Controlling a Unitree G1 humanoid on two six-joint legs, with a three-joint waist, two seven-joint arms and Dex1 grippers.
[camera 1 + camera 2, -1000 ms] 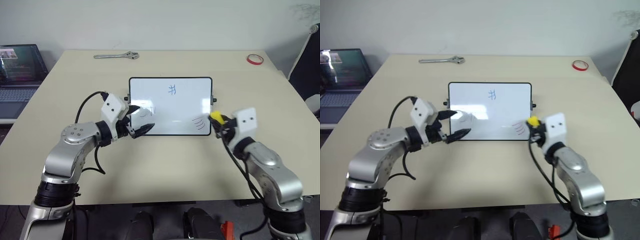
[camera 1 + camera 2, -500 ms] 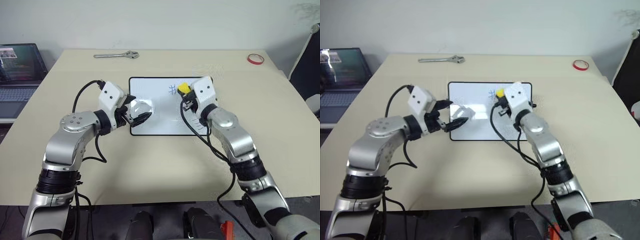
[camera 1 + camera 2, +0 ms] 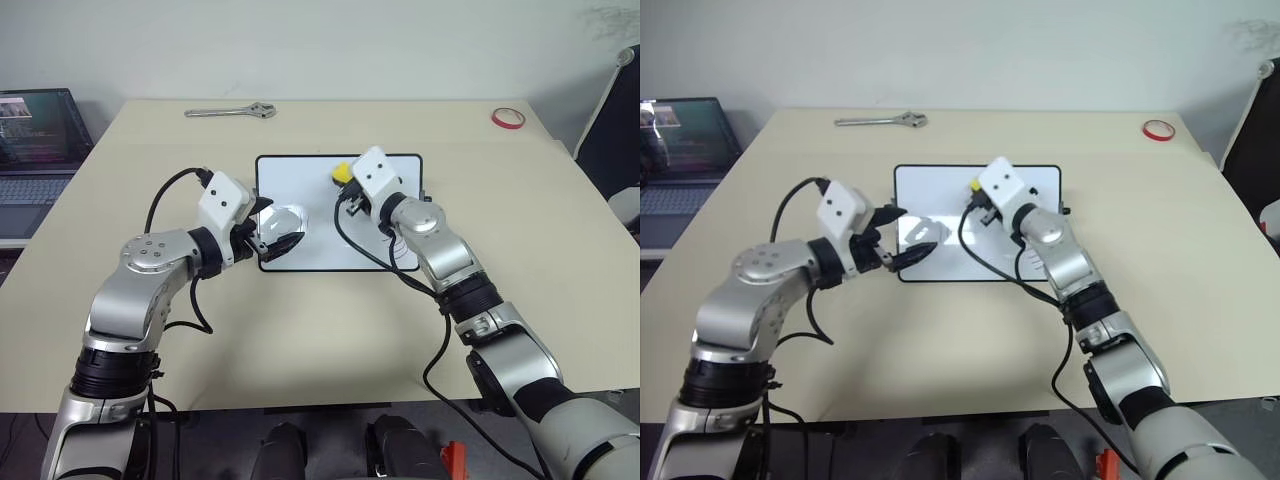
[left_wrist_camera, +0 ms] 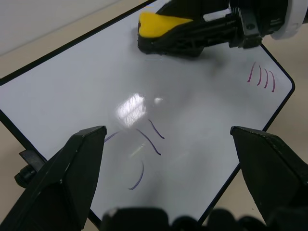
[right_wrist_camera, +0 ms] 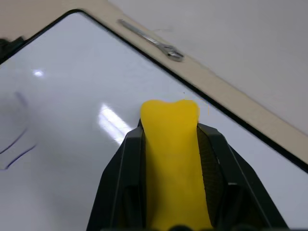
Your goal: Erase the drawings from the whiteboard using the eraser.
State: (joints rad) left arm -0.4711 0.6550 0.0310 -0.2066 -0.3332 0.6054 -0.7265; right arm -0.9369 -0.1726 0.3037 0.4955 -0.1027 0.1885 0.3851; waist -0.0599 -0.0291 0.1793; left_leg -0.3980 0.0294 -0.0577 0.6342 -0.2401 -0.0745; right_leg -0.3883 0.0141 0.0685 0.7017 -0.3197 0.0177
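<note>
The whiteboard (image 3: 300, 180) lies flat mid-table, a thin black frame around it. My right gripper (image 3: 345, 180) is shut on the yellow eraser (image 3: 342, 172), which is over the board's upper middle; the right wrist view shows the eraser (image 5: 171, 154) clamped between both black fingers. My left gripper (image 3: 275, 230) hovers open over the board's lower left, nothing between its fingers (image 4: 79, 159). Of the drawings, a faint dark sketch (image 4: 147, 139) lies just ahead of the left gripper and red curved strokes (image 4: 262, 77) sit near the board's lower right corner.
A metal wrench (image 3: 232, 111) lies at the far edge of the beige table (image 3: 330, 330). A red tape ring (image 3: 509, 118) sits at the far right corner. An open laptop (image 3: 35, 140) stands off the table's left side.
My right arm has swung left and away from me, carrying the eraser from the board's lower right edge to its upper middle, where the blue mark showed. The left gripper stayed put.
</note>
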